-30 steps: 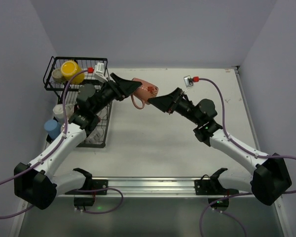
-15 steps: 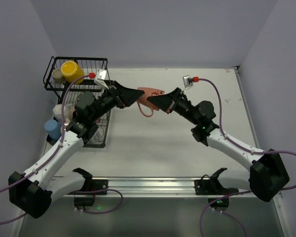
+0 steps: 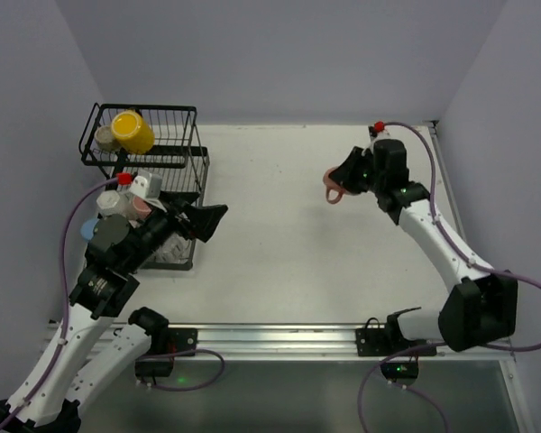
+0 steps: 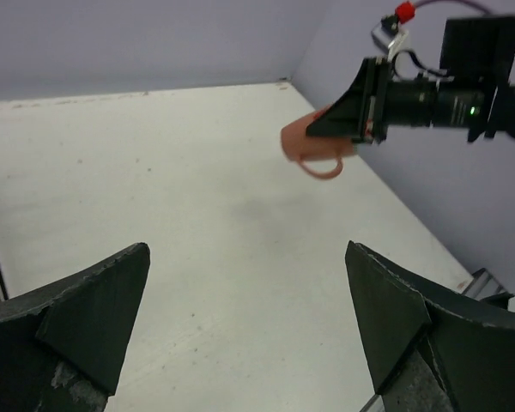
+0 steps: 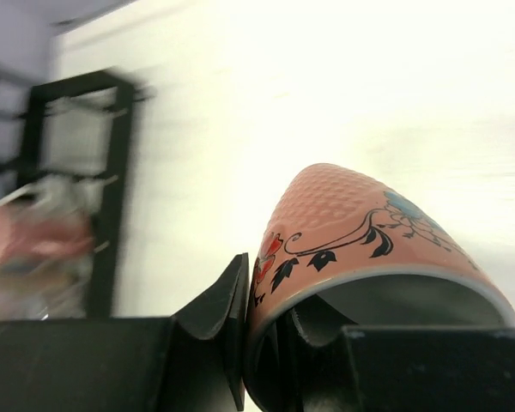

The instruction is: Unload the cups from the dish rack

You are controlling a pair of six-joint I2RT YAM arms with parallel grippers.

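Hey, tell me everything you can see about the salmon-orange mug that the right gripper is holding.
The salmon-orange mug looks ceramic, with a dimpled outer wall, a painted vine with dark leaves and red and blue flowers, a greyish inside and a loop handle. The right gripper pinches its rim, one finger inside and one outside. It is tilted on its side in the air, handle hanging down, above the far right part of the white table. Nothing else touches it.

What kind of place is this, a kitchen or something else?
Probably a robot test cell, not a kitchen: a left arm and a right arm bolted to a rail at the edge of a white table, plain walls close around, and a rack of cups as props.
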